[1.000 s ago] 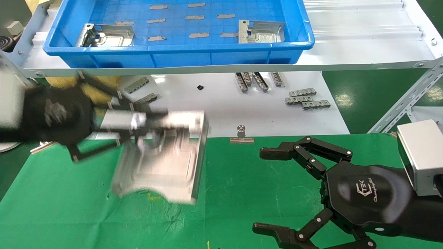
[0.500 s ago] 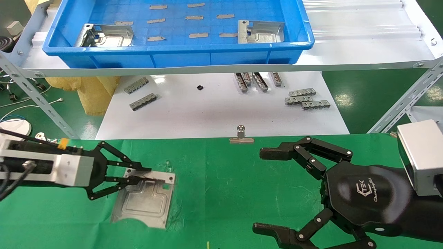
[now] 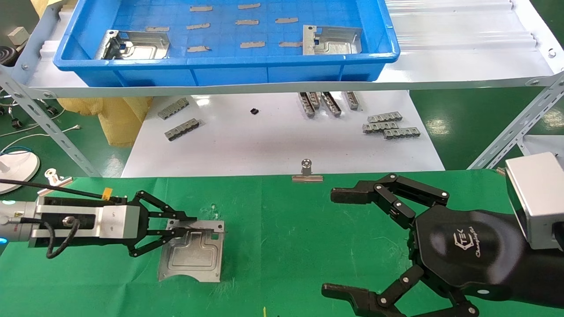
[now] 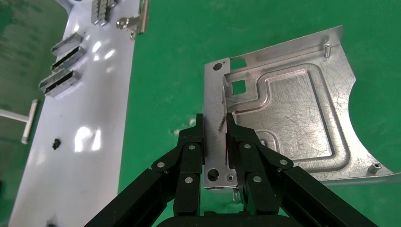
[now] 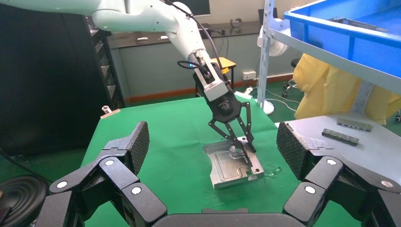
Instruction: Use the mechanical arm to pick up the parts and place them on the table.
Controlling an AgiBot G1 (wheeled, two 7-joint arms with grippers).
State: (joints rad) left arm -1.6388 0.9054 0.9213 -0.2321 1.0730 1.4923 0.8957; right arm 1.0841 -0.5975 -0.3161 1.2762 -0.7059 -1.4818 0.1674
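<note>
A silvery stamped part (image 3: 191,257) lies flat on the green table (image 3: 286,229), left of the middle. My left gripper (image 3: 194,224) reaches in low from the left and is shut on the part's far edge strip. In the left wrist view the fingers (image 4: 239,142) clamp that strip of the part (image 4: 293,118). The right wrist view shows the same part (image 5: 231,163) under the left gripper (image 5: 239,137). My right gripper (image 3: 332,242) hovers open and empty over the cloth at the lower right. Two more parts (image 3: 134,45) (image 3: 332,40) lie in the blue bin.
The blue bin (image 3: 229,59) stands on a raised shelf at the back, with grey tape scraps inside. Below it a white tabletop (image 3: 273,141) carries small grey comb-like strips (image 3: 390,125). A silver binder clip (image 3: 307,172) sits on the cloth's far edge.
My left gripper came down from mid-air with the part and set it flat on the green cloth, then shifted it a little to the right. The right arm has not moved.
</note>
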